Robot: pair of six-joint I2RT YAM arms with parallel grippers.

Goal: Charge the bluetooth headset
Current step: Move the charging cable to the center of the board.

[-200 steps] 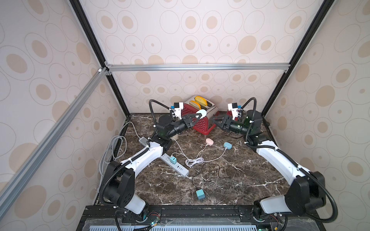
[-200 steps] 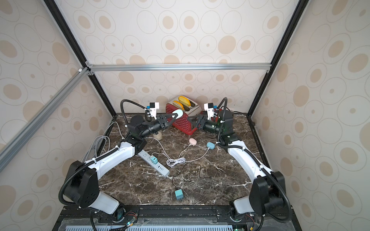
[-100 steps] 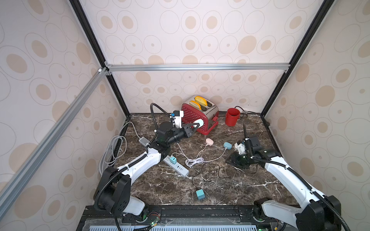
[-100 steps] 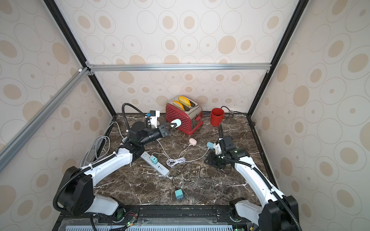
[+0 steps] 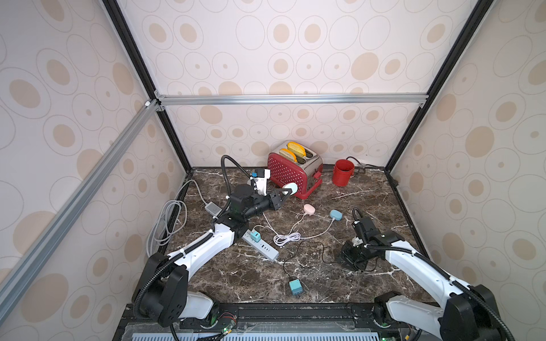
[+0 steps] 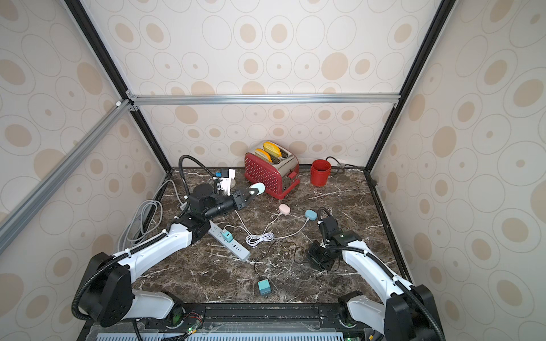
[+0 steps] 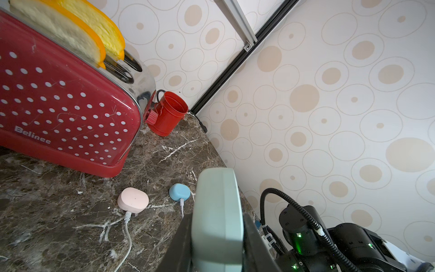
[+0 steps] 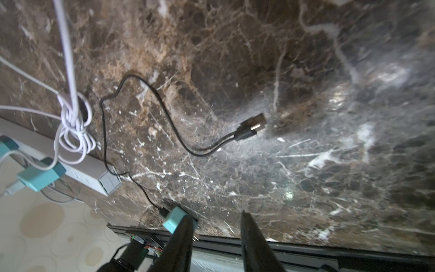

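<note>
A pale mint bluetooth headset case (image 5: 291, 188) (image 6: 257, 188) hangs in the air in front of the toaster, and my left gripper (image 5: 285, 192) (image 7: 217, 235) is shut on it. In the left wrist view the headset case (image 7: 217, 212) fills the gap between the fingers. My right gripper (image 5: 344, 259) (image 8: 217, 215) is low over the table at the right, open, with nothing between its fingers. A thin black cable (image 5: 313, 245) lies loose there. Its USB plug (image 8: 253, 127) rests on the marble ahead of the right gripper, and its other end goes into a teal charger block (image 5: 295, 287) (image 8: 175, 217).
A red toaster (image 5: 292, 174) and a red cup (image 5: 342, 172) stand at the back. A pink case (image 5: 309, 209) and a blue case (image 5: 336, 214) lie mid-table on white cables. These run to a teal adapter (image 5: 255, 236) in the grey power strip (image 5: 261, 245).
My right arm has swung from beside the toaster down to the front right of the table, and its jaws have narrowed. My left arm has drawn back and lower, still holding the case.
</note>
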